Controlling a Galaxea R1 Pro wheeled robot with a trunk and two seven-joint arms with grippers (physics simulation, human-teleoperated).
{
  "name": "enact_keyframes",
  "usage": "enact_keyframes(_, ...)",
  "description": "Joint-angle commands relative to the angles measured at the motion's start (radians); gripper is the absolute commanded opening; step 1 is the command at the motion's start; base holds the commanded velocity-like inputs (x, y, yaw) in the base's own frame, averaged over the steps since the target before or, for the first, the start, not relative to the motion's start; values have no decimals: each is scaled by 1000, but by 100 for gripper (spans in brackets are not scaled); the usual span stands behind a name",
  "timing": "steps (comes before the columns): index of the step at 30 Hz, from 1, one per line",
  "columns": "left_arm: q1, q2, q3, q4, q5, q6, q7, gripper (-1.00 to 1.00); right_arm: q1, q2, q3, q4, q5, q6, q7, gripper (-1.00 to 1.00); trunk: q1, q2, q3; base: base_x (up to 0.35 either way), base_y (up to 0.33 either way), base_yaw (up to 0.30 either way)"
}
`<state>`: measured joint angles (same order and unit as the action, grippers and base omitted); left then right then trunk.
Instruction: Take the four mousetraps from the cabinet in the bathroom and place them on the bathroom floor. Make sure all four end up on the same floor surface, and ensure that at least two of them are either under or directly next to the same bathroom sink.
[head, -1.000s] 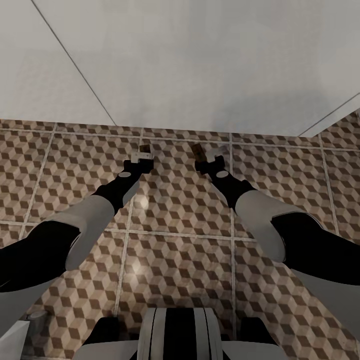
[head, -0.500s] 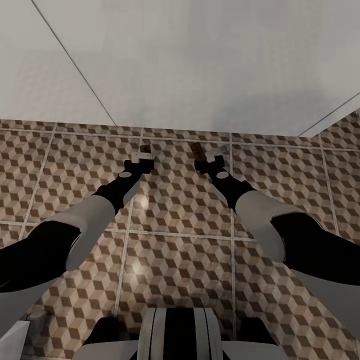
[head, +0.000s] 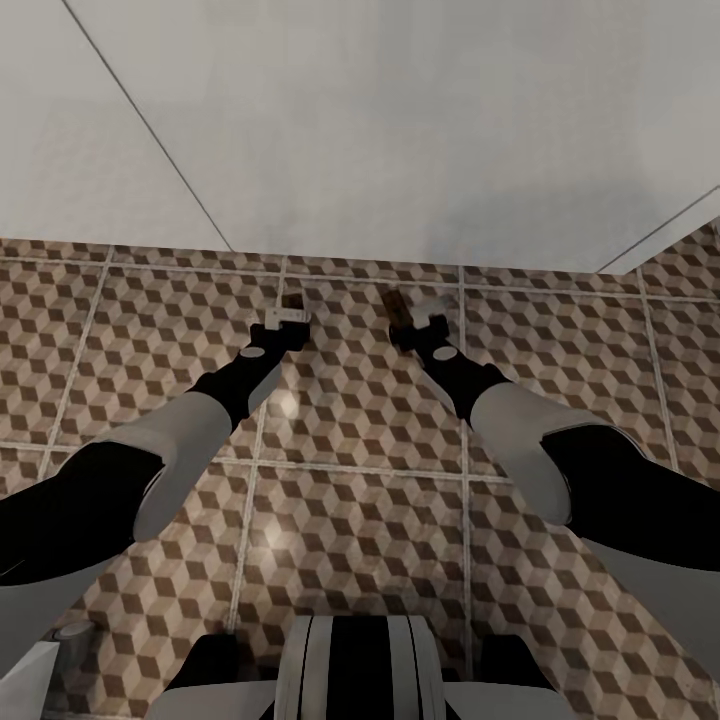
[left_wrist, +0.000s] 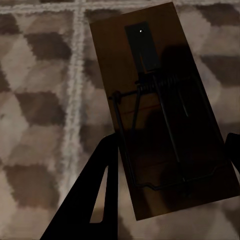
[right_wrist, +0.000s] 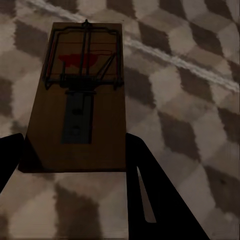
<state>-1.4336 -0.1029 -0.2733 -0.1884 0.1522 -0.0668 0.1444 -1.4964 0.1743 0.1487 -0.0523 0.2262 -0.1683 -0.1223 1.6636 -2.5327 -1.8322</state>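
Plain pale grey wall with thin dark seams

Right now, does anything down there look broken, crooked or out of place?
Nothing stands out. Each gripper holds one small mousetrap low over the patterned floor: the left gripper its mousetrap, the right gripper its mousetrap. Both boards look whole, wires in place. A white surface lies just ahead.

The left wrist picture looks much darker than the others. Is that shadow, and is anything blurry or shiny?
Left wrist view: the mousetrap lies in deep shadow, its wire barely readable, and the floor tiles look soft. Right wrist view: the other mousetrap is better lit, its red patch clear. Head view: a pale glare spot sits on the bathroom floor between the arms.
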Motion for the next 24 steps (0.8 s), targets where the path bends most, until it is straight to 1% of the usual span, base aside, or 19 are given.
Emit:
enact_keyframes(1,-1,0,-9,2,9,-4,6,-100,-1,0,7,6,1,-2,-5,-100,0,0,0,0,0,0)
enact_keyframes(22,-1,0,-9,4,9,-4,7,-100,-1,0,6,14,1,-4,-5,-100,0,0,0,0,0,0)
enact_keyframes(23,-1,0,-9,4,9,-4,7,100,-1,0,6,14,1,-4,-5,-100,0,0,0,0,0,0)
enact_keyframes(24,-1,0,-9,4,9,-4,7,100,-1,0,6,14,1,-4,-5,-100,0,0,0,0,0,0)
